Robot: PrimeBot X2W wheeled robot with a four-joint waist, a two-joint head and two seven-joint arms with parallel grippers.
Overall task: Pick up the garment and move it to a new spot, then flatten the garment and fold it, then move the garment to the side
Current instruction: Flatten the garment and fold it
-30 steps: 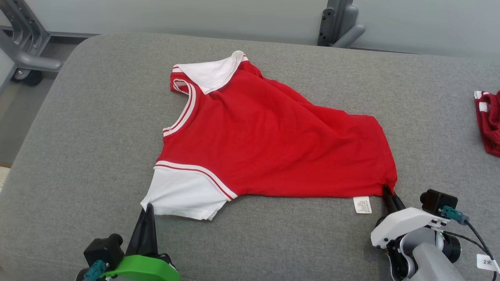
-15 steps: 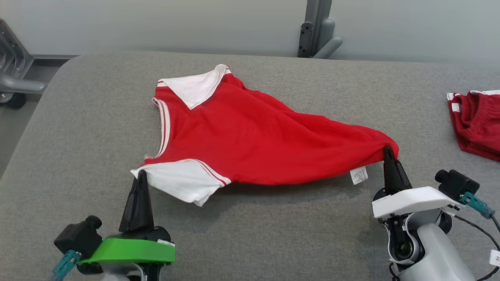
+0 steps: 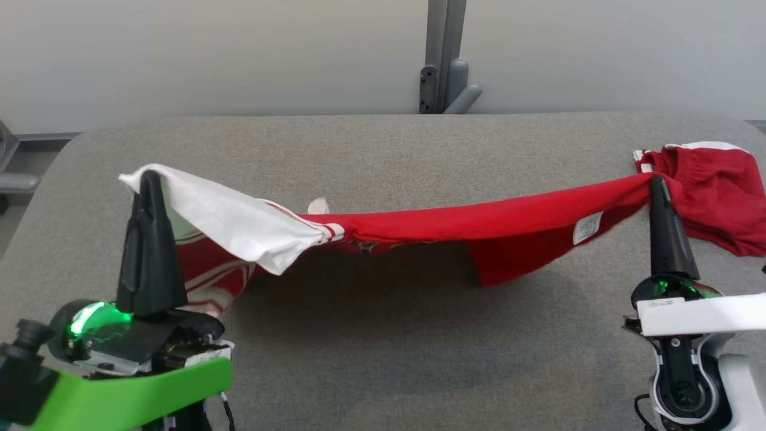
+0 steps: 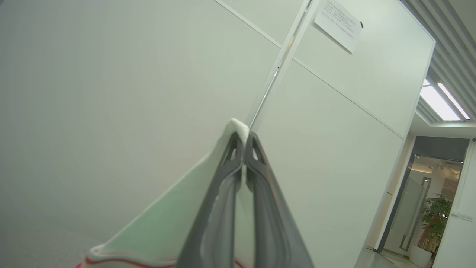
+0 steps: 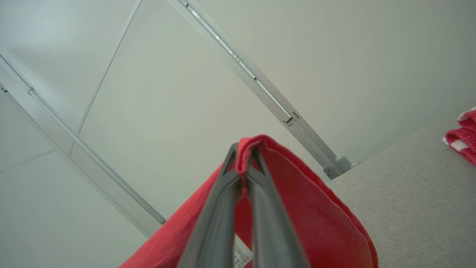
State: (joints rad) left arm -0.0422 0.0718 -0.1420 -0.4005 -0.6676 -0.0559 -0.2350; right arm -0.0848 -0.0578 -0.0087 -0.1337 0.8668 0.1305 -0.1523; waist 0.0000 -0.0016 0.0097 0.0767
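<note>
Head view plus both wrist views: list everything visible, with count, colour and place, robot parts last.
table: one, grey fabric top, across the foreground
garment: one, red with white sleeves, lifted and stretched sideways above the table
care label: one, white, on the garment near its right end
second garment: one, red with white trim, far right of the table
post: one, grey, behind the table
paper notice: one, white, on the wall panel
left tool: one, dark, shut on the white sleeve
right tool: one, dark, shut on the red corner

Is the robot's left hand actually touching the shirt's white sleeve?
Touching. The left wrist view shows the left hand shut on the white sleeve, cloth poking past its tips.
</note>
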